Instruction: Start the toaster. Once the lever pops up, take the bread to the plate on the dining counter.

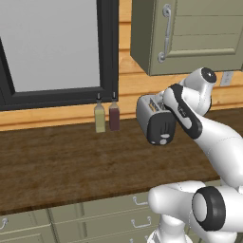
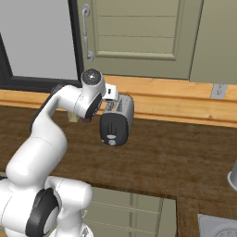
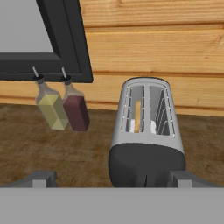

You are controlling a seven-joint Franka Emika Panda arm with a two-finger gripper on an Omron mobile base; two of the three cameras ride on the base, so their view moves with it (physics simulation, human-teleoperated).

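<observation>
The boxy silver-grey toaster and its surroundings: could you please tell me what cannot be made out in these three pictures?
- Boxy silver-grey toaster: in the left base view the white arm covers its right side.
- Tan bread slice: sunk in the left slot in the hand view, only a thin edge shows.
- Small pale lever: too small in the base views to tell its height.
- Yellow-green bottle and dark red bottle: largely behind the arm in the right base view.

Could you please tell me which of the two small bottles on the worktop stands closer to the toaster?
The dark red bottle: it stands between the yellow-green bottle and the toaster.
</observation>
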